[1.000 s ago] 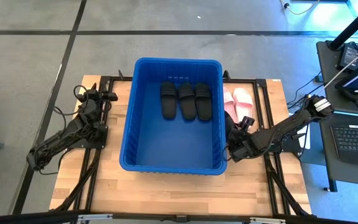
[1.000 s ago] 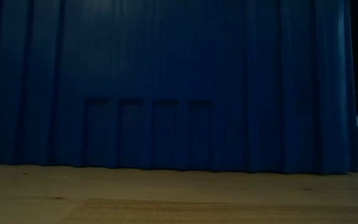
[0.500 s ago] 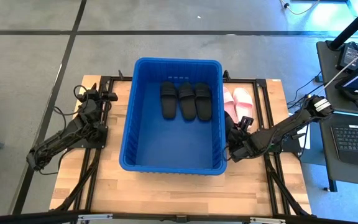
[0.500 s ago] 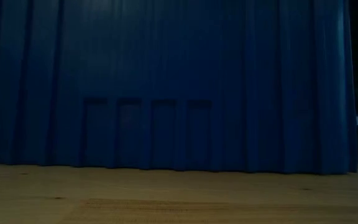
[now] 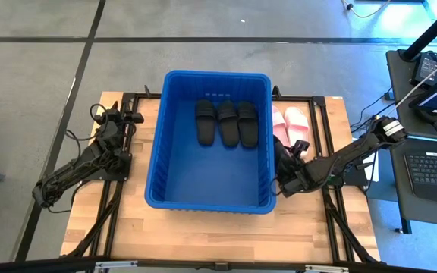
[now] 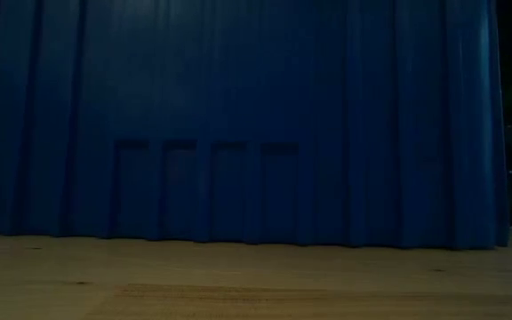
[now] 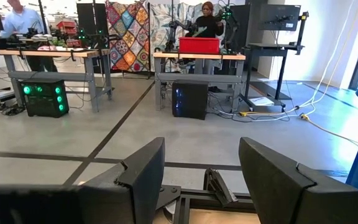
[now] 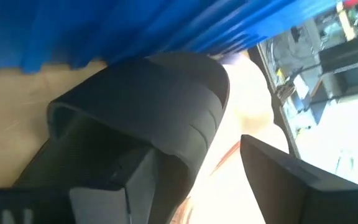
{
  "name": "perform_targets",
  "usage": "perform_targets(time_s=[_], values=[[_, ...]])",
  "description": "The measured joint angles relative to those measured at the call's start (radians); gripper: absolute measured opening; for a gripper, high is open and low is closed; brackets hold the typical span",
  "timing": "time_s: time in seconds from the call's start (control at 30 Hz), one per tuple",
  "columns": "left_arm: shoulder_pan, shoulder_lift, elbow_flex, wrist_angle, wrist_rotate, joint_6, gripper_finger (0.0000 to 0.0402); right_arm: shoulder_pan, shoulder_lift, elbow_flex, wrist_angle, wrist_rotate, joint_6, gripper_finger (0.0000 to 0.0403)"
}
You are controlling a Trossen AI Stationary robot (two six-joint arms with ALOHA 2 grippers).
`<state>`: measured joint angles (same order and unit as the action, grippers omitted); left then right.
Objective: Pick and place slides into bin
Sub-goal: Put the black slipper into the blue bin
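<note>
A wooden table (image 5: pixel 203 227) carries the blue bin (image 5: pixel 209 202) at its centre. Two pale pink slides (image 5: pixel 293 123) lie far right, just beside the bin. A black slide (image 8: pixel 160 93) lies on the wood against the bin's right wall.

left gripper (image 7: pixel 201 180) open, idle, right gripper (image 5: pixel 285 168) low, fingers spread

Bin (image 5: pixel 209 199) fills desk (image 5: pixel 139 227) centre; near half of bin floor bare, three black slides (image 5: pixel 227 121) lined along far wall. Right strip between bin wall and desk edge narrow: pink slides (image 5: pixel 290 125), a black slide (image 8: pixel 160 106) and right pincer (image 5: pixel 288 152) crowd it. Left strip holds left pincer (image 5: pixel 131 117). Front strip open.
</note>
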<state>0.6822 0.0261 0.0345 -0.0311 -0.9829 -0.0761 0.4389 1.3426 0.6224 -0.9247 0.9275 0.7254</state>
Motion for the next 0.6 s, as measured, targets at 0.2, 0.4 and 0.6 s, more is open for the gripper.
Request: perform_targets(time_s=[0.2,0.4,0.6], values=[[0.000,0.000,0.000,0.000,0.000,0.000,0.0202,-0.037,0.000,0.000,0.013,-0.023,0.019,0.0166],[0.000,0.000,0.000,0.000,0.000,0.000,0.0202,-0.046,-0.001,0.000,0.017,-0.055,0.002,0.0066],[0.000,0.000,0.000,0.000,0.000,0.000,0.0202,-0.047,-0.002,0.001,0.013,-0.112,0.022,0.0017]])
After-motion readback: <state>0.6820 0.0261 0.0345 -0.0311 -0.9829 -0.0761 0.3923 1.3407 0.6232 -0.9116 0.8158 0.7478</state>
